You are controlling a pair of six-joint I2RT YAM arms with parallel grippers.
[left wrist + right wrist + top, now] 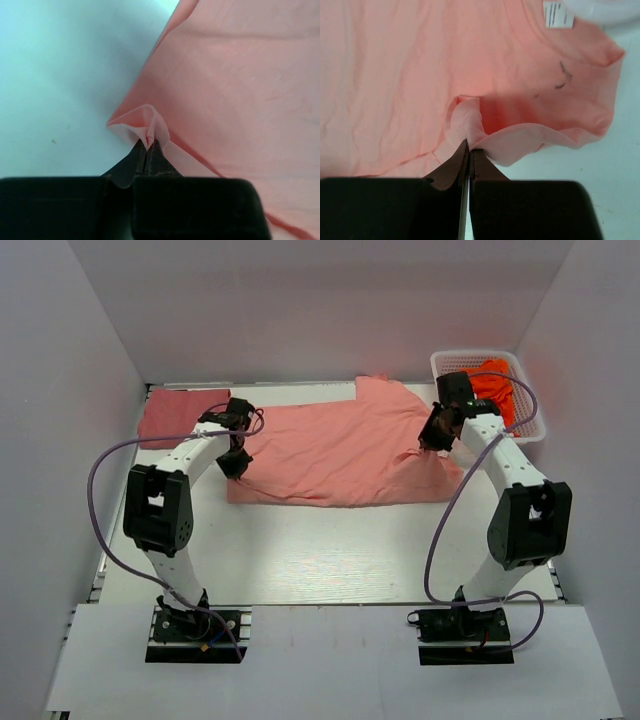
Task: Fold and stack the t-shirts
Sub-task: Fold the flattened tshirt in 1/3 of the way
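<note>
The light salmon-pink t-shirt [345, 450] lies spread across the middle of the table, its white neck label [557, 13] visible in the right wrist view. My left gripper [236, 462] is shut on the shirt's left corner [145, 122], which bunches at the fingertips. My right gripper [436, 435] is shut on a fold of the shirt's right edge [470, 125] near the sleeve. The darker rose-red t-shirt [175, 416] lies folded flat at the back left.
A white basket [524, 400] with orange cloth [494, 390] inside stands at the back right, just behind my right arm. White walls enclose the table on three sides. Bare white table [330, 550] lies between the shirt and the arm bases.
</note>
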